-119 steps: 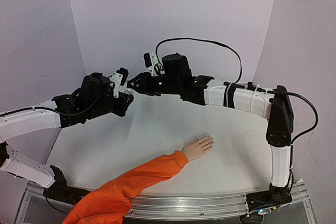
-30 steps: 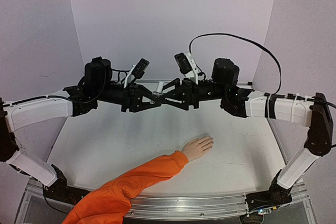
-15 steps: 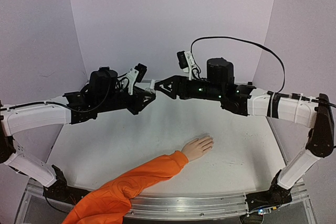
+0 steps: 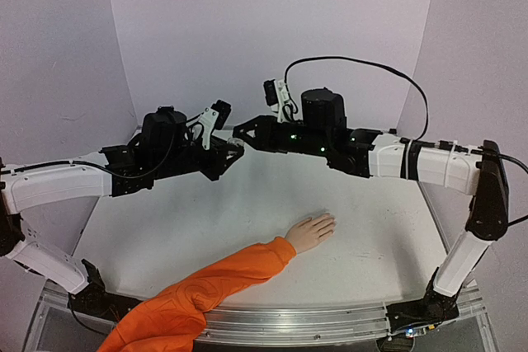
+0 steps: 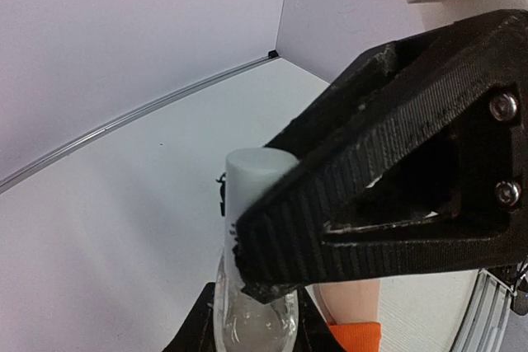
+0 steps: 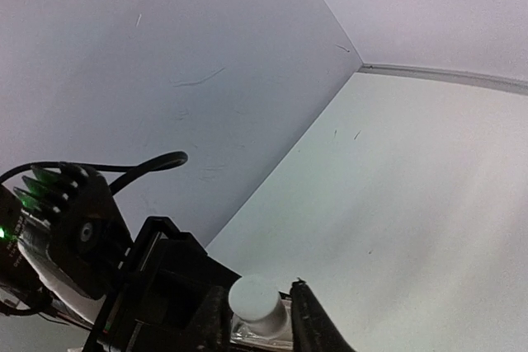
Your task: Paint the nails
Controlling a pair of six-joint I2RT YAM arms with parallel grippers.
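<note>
- Left gripper [image 4: 233, 147], top view: clamped on a small bottle [image 4: 238, 144], held aloft, I judge so the right gripper [image 4: 244, 132] can open it. The mannequin hand [image 4: 311, 232] lies flat on the table [image 4: 165, 220], well apart below, its nails [image 4: 331, 220] too small to discern.
- Left wrist: smooth round white cap [image 5: 257, 172], clear glass body, ribbed black finger [image 5: 371, 179] across it.
- Right wrist: jaws narrowly parted astride the cap, with a gap on one side.
</note>
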